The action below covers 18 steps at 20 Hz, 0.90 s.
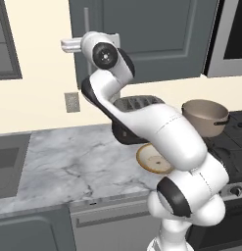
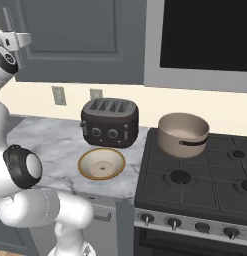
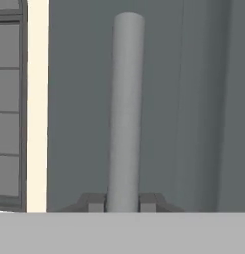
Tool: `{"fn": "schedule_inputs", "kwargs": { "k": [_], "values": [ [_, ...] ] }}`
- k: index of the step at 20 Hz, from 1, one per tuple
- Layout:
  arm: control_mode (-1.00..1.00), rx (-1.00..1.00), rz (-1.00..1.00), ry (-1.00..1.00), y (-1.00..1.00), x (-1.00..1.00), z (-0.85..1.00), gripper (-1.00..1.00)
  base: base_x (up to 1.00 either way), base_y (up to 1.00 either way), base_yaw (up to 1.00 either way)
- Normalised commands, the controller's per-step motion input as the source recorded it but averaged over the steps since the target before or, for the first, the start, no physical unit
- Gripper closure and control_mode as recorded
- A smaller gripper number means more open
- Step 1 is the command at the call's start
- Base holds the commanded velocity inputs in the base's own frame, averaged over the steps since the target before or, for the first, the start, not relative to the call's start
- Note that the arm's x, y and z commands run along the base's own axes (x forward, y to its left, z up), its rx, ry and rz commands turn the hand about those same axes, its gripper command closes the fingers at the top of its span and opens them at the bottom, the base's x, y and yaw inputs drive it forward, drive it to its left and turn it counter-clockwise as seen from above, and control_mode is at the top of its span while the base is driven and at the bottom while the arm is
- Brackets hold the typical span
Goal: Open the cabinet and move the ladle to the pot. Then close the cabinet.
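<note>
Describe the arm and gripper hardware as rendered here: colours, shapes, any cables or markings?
The arm has glossy white rounded link shells with dark charcoal joints, and round dark end caps with pale centres at the elbow and wrist. No cables, labels or markings are visible. The gripper has a boxy white hand body and two small dark grey, blocky finger tips with sloped outer edges.
</note>
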Motion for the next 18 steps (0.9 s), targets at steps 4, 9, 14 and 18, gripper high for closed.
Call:
{"fn": "schedule_inputs", "kwargs": {
  "k": [4, 9, 14, 18],
  "values": [
    [-1.0, 0.0, 0.02, 0.0, -0.12, -0.52, 0.0, 1.0, 0.0, 0.0, 0.0],
    [-1.0, 0.0, 0.0, 0.0, -0.18, -0.61, 0.0, 1.0, 0.0, 0.0, 0.0],
    [-1.0, 0.0, 0.0, 0.0, -0.21, -0.64, 0.0, 1.0, 0.0, 0.0, 0.0],
    [-1.0, 0.0, 0.0, 0.0, -0.21, -0.64, 0.0, 1.0, 0.0, 0.0, 0.0]
  ]
}}
